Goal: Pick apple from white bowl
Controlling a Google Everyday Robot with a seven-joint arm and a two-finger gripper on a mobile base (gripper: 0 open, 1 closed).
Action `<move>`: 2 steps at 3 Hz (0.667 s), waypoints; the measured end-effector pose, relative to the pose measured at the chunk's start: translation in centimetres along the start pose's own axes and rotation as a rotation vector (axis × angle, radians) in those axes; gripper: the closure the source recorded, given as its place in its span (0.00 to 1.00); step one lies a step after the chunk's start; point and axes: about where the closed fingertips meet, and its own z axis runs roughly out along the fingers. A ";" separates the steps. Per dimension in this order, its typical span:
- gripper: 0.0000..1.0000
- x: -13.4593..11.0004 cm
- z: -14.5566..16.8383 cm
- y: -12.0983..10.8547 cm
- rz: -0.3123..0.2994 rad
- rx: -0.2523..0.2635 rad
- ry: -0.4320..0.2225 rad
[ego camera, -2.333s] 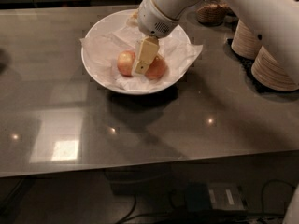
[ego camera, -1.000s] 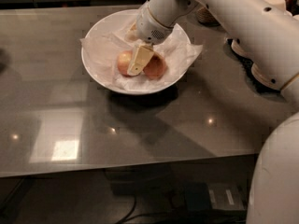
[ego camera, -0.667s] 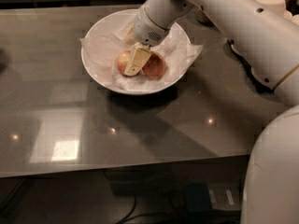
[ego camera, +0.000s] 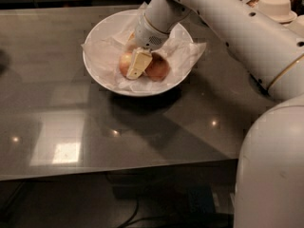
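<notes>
Camera view: a wide, shallow white bowl point(ego camera: 97, 37) stands on a dark grey glossy desk point(ego camera: 71, 108). The bowl is lined with crinkled white paper point(ego camera: 190, 51) that spills over its rim on the right. Two fruits lie side by side in the bowl. The robot's hand point(ego camera: 137, 66), cream-coloured, reaches down into the bowl and touches the pale yellow-pink apple point(ego camera: 124, 63), which sits just left of it and is partly hidden by it. A darker red apple point(ego camera: 158, 67) lies just right of the hand. Whether the hand is open or closed on the apple, I cannot tell.

The white arm point(ego camera: 228, 23) stretches from the hand up and to the right. Beyond it, well away from the hand, stand stacked beige bowls point(ego camera: 275, 6). Bare desk lies to the left of the hand and in front of it, up to the near edge. The robot's body point(ego camera: 270, 175) fills the lower right corner.
</notes>
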 end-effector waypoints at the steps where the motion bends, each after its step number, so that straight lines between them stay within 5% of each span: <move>1: 0.28 0.7 0.5 -0.1 0.009 -0.011 0.006; 2: 0.18 1.1 0.9 -0.1 0.016 -0.022 0.011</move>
